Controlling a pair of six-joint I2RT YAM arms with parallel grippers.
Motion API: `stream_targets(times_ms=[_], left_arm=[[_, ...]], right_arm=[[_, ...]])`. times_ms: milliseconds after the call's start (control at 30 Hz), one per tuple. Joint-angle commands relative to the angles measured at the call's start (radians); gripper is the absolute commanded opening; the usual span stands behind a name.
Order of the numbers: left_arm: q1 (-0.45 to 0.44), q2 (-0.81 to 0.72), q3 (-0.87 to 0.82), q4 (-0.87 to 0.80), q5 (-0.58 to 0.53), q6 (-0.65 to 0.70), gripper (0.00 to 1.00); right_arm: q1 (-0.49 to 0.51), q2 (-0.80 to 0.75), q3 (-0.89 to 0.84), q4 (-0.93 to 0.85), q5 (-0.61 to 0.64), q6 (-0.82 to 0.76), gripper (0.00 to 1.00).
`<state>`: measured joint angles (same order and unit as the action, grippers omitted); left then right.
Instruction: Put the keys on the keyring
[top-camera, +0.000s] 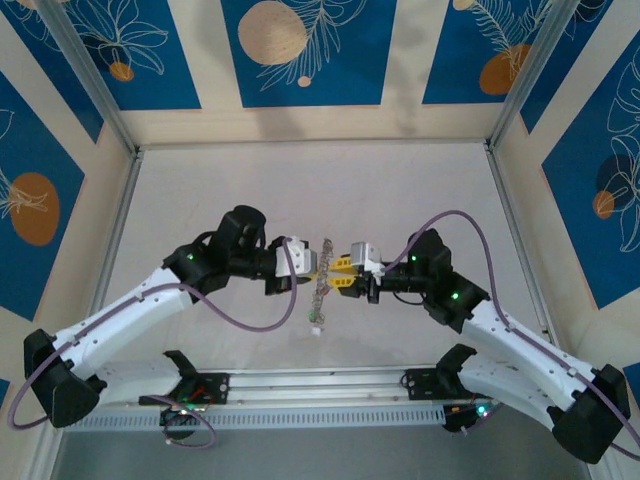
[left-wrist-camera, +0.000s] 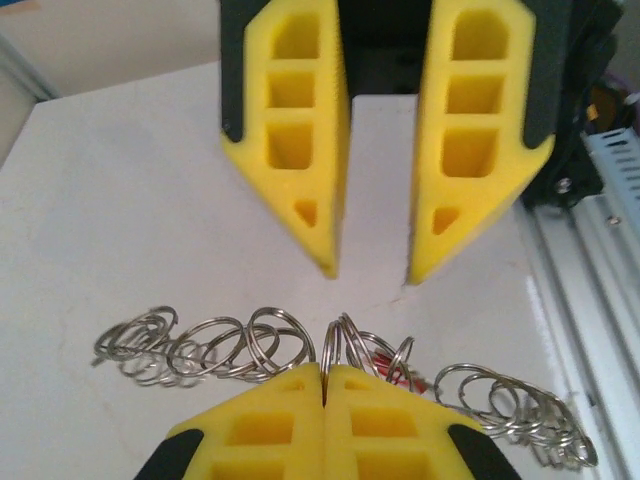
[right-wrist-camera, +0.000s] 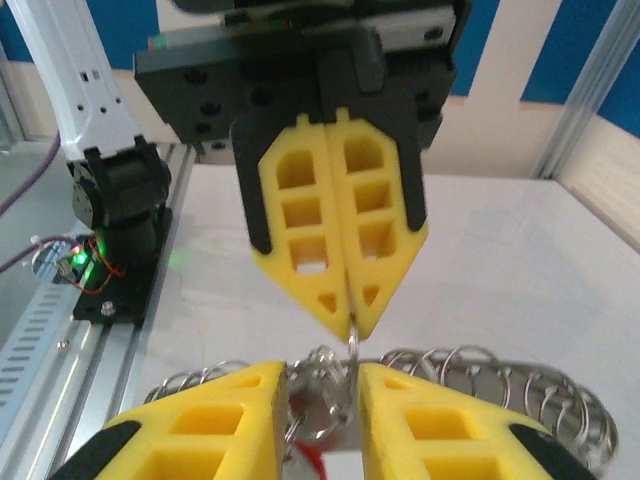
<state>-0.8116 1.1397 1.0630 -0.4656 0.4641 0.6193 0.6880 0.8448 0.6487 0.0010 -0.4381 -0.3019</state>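
Both arms meet nose to nose over the middle of the table (top-camera: 220, 190), with the left gripper (top-camera: 318, 262) and right gripper (top-camera: 346, 272) almost tip to tip. Between them runs a chain of linked silvery rings (top-camera: 320, 292), strung out in a line from far to near above the white surface.

Up close on the right wrist camera, the left jaws are pressed flat together with no gap at all. Right at their tips they pinch a thin grey loop, the keyring (right-wrist-camera: 352, 350), which stands upright out of the tangle. The right fingers (right-wrist-camera: 430, 430) stand apart with a modest gap, 1 on each side of that loop. They hold nothing, and whether either pad brushes the wire I cannot tell.

The left wrist camera agrees: its own 2 yellow fingers are sealed on the upright rings. The opposite pair faces it with a clear slot of table showing between them. Rings fan out to both sides of the pinch, held up above the table. A red tag (left-wrist-camera: 386, 372) peeks through the coils just beside the left tips. The keys themselves are lost among the rings, too small to pick out
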Motion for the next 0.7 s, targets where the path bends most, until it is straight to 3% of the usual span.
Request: stream_targets(times_ms=[0,200,300,500,667], left_arm=[[-0.025,0.017,0.096,-0.14,-0.127,0.101,0.0],[-0.051,0.027,0.135,-0.199,-0.194,0.143,0.0],[-0.069,0.034,0.155,-0.204,-0.229,0.137,0.0],[-0.071,0.051,0.19,-0.223,-0.167,0.123,0.0],[-0.074,0.048,0.195,-0.223,-0.164,0.138,0.0]], right_arm=[[0.007,-0.003,0.071,-0.281,0.053,-0.115,0.26],[0.028,0.018,0.074,-0.255,0.098,-0.121,0.22],[0.033,0.032,0.047,-0.173,0.091,-0.091,0.31],[0.035,0.056,-0.018,-0.016,0.073,-0.08,0.32],[0.035,0.055,-0.022,0.005,0.065,-0.133,0.41]])
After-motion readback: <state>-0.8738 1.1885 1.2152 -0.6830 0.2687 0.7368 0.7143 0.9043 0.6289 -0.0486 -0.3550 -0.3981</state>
